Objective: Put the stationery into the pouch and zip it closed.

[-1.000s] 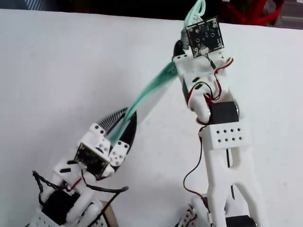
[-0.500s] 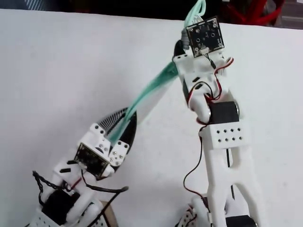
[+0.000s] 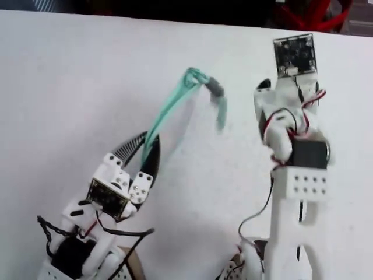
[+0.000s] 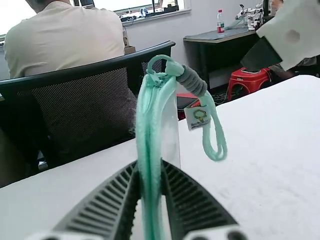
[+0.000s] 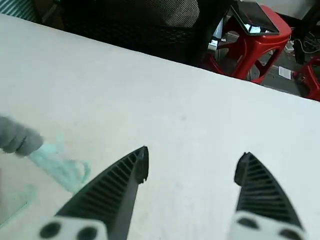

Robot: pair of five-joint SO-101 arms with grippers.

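The pouch (image 3: 165, 112) is up off the tabletop (image 3: 70, 76), held edge-on over its middle. Its long axis climbs from my left gripper (image 4: 150, 169), on the near-left side, towards the far-right corner. The zipper end is the free, high end. From it a grey sleeve (image 4: 192, 82) and a teal cord loop (image 4: 214, 137) hang loose in the air, touching nothing. I cannot make out any stationery through the clear wall. From the left wrist view, I judge the slider to sit at that far end.

My left gripper is clamped narrow on the pouch's near end, one ribbed finger on each flat face, so the left arm is the one in contact. My right gripper (image 5: 194, 154) stands wide, with nothing between its fingers. It sits over the far-right part of the tabletop. The cord loop lies just off its left finger, towards the left edge, near but apart.

If the zip needs another pull, I think the right gripper must go back leftwards to that dangling cord, across the pouch's long axis.

A second ago, the right gripper was at the zipper end. The pouch was stretched in a longer line between my two arms, the cord drawn up past the right wrist. Now the right arm has swung away towards the right edge and let go. The pouch has sprung back shorter and steeper. The left arm has barely shifted.
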